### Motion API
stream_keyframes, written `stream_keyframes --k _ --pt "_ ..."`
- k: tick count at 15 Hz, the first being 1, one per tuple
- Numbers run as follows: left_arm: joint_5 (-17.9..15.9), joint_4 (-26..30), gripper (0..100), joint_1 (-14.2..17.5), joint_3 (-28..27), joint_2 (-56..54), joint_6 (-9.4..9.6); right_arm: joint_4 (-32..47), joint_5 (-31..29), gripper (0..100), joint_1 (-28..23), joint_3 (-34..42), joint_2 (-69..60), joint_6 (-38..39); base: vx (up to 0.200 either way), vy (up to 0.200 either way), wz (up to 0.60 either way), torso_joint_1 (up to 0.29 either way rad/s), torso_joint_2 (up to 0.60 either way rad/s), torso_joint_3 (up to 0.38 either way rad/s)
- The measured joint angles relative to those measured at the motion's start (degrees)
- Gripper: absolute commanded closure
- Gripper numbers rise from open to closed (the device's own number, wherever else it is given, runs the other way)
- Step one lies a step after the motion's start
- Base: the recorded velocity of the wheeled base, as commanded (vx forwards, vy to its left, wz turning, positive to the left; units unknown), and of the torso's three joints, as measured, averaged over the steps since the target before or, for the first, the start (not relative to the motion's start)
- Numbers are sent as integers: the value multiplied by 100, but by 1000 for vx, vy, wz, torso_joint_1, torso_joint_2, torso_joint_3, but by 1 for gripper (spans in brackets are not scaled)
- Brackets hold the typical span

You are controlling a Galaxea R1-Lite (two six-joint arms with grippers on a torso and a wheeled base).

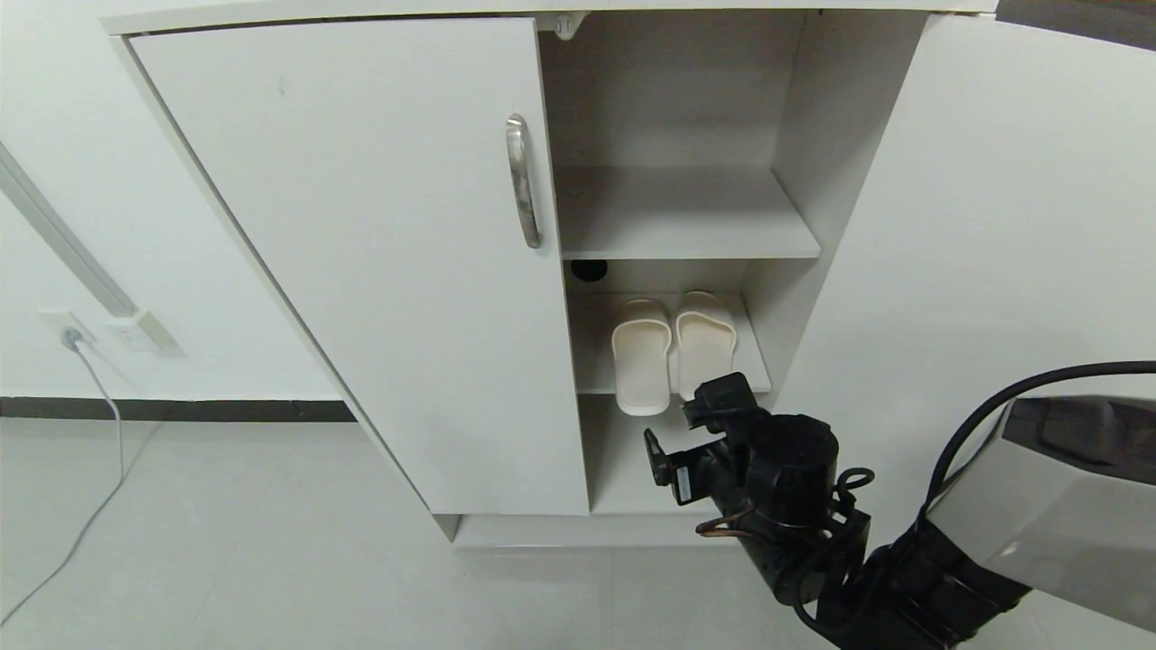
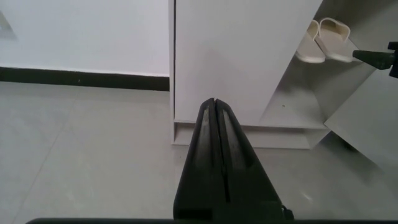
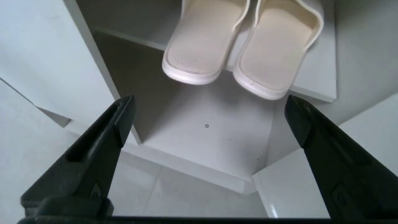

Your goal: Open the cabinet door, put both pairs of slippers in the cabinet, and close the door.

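Note:
A white cabinet (image 1: 379,271) stands against the wall with its right door (image 1: 993,226) swung open and its left door shut. A pair of cream slippers (image 1: 673,348) lies side by side on the middle shelf, heels overhanging the shelf edge; the slippers (image 3: 242,43) show in the upper part of the right wrist view, beyond the fingers. My right gripper (image 3: 208,134) is open and empty, low in front of the open compartment, a little below the slippers; the right gripper (image 1: 686,433) shows there in the head view too. My left gripper (image 2: 214,106) is shut and empty, held back over the floor facing the cabinet's base.
The upper shelf (image 1: 677,217) and the bottom compartment (image 1: 632,469) hold nothing. A metal handle (image 1: 522,181) is on the shut left door. A wall socket with a grey cable (image 1: 90,397) is at the left. Pale tiled floor (image 1: 271,578) lies open before the cabinet.

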Motion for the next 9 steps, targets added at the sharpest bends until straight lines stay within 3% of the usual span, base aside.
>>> stream_keyframes --k 9 --pt "16 0 100 0 -7 0 -11 -167 1 0 0 124 39 -4 0 0 0 2 3 187"
